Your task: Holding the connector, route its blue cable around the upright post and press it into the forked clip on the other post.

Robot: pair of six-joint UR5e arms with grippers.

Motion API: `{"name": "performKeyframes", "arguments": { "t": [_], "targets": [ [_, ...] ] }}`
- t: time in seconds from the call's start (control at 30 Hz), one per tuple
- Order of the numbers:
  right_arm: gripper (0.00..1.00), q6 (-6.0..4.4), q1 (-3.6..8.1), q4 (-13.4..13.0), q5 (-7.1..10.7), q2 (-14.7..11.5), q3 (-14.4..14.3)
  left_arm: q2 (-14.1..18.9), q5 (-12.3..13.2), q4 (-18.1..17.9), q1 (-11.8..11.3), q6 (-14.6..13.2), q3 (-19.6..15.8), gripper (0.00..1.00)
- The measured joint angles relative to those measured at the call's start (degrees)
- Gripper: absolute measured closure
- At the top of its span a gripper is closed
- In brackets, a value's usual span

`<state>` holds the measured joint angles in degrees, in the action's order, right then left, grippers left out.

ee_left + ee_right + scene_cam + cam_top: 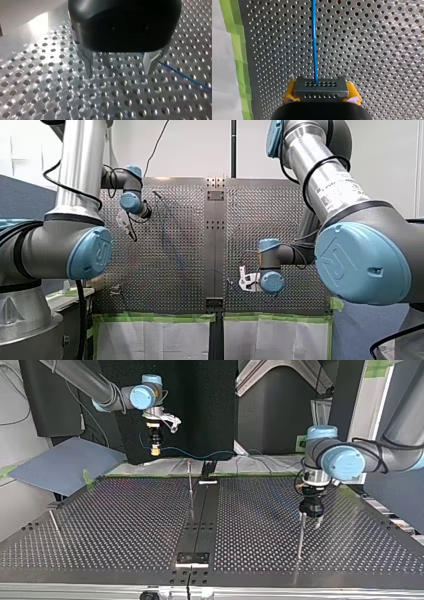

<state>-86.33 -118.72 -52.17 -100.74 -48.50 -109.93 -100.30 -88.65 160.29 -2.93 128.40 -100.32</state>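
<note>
Step, by my read: the start of routing. The connector (320,87) is in hand and lifted, and the blue cable (314,42) is not yet led round a post or seated in a clip. The next move calls for carrying the connector out from the tabletop's (125,525) near edge and sweeping the cable round a post under light tension, so it doesn't slip off before the press.

Near edge in the front view, about midway across the right half: my right gripper (321,96) is raised clear of the plate and clamps the connector by its sides between yellow pads (288,96). The cable leaves the connector's face straight ahead.

Mid-table: a thin upright post (190,485) stands by the strip. The cable passes behind its tip in the top view, but contact isn't readable.

Far left quarter: my left gripper (120,71) sits low over the plate, metal fingers (86,60) spread wide and empty. The cable runs just beside one finger. A second post (300,540) stands right by it. Can't tell which post carries the fork.
</note>
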Motion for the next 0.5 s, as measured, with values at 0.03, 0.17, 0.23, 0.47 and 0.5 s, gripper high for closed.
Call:
{"name": "performKeyframes", "arguments": {
  "t": [0.03,0.17,0.23,0.47,0.5],
  "targets": [
    [1.00,-0.03,0.00,-0.06,0.00,0.03,0.00,0.31,0.49,-0.24,-0.04,0.49,-0.28,0.00],
    [1.00,-0.14,-0.01,-0.19,0.00,0.08,0.00,2.11,2.58,-0.59,-0.14,2.63,-1.62,0.00],
    [1.00,-0.15,-0.01,-0.21,0.00,0.09,0.01,2.96,2.93,-0.55,-0.20,3.52,-2.33,0.00],
    [1.00,-0.36,0.19,-0.27,0.00,0.10,0.01,6.44,0.63,1.35,-0.91,3.74,-4.62,0.00],
    [1.00,-0.43,0.26,-0.26,0.01,0.10,0.01,6.88,0.22,1.76,-1.01,3.39,-4.69,0.00]
  ]
}}
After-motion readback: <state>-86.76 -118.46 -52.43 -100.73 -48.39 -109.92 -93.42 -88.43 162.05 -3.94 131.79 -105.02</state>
